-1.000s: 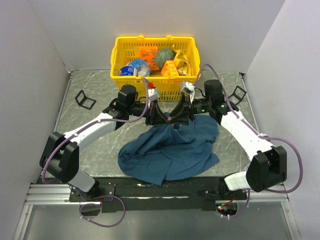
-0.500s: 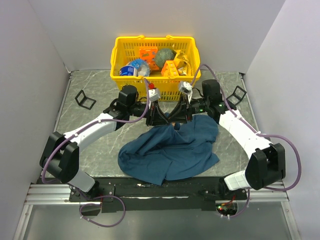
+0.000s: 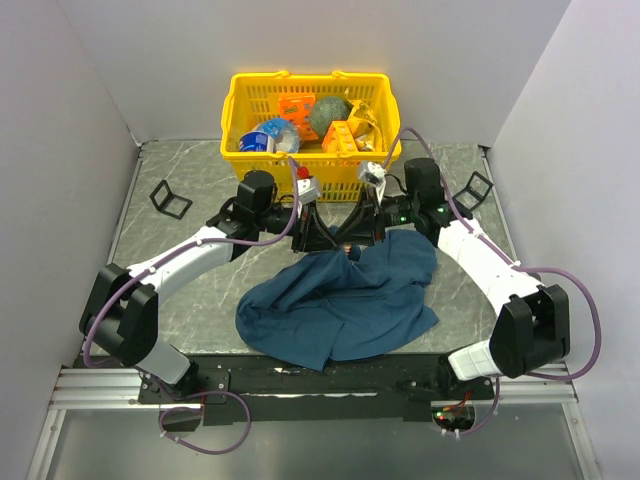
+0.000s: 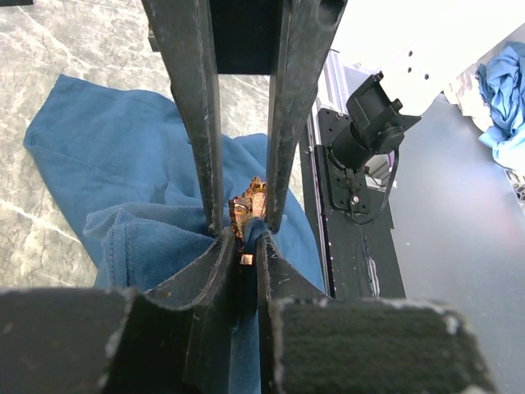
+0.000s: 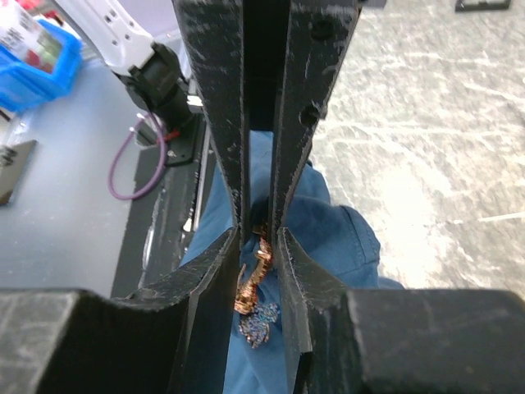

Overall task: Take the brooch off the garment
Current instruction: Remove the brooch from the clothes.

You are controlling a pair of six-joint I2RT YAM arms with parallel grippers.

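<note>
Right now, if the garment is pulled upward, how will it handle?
Likely floppy: the garment lies in loose folds, so it should drape. It bunches where the left hand pinches it, so it may drag after the brooch.

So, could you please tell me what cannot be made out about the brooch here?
- Left wrist: the brooch is half covered by the left tool and right tool; its clasp is lost in the garment.
- Top external: the brooch is too small, hidden behind both tools.
- Both wrists: whether either tool grips brooch or only cloth.

Bright, even overhead light, soft shadows; wrist views blur close up, glare on the table (image 5: 426, 172)
</note>
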